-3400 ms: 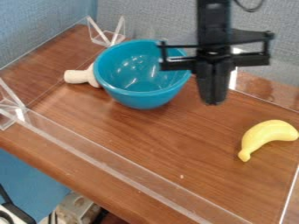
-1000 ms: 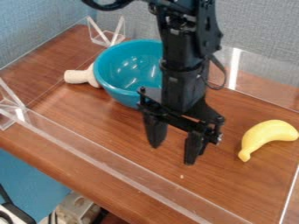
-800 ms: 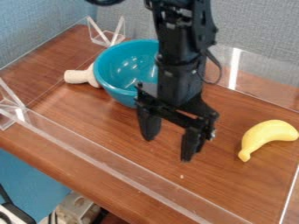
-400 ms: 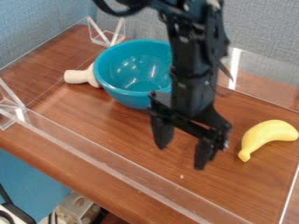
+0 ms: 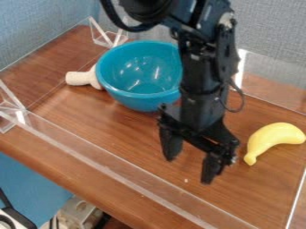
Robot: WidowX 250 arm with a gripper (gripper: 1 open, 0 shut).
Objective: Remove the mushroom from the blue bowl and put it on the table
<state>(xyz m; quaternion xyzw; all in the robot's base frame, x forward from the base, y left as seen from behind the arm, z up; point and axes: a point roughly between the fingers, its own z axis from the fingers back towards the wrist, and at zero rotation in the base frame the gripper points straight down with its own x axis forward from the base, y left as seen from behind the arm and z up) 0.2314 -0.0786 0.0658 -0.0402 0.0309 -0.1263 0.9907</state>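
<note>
The blue bowl stands on the table at the back left, and its inside looks empty. The pale mushroom lies on the wood against the bowl's left side, outside it and partly hidden by the rim. My gripper points straight down over the table in front of and to the right of the bowl. It is open, its two dark fingers spread wide with nothing between them and their tips close to the tabletop.
A yellow banana lies on the wood to the right of the gripper. Low clear acrylic walls edge the table, with a clear bracket at the back corner behind the bowl.
The arm has come from beside the bowl's right rim to the table in front of it. Over the last second the open gripper sank a little and shifted right. Mushroom, bowl and banana stayed put.
</note>
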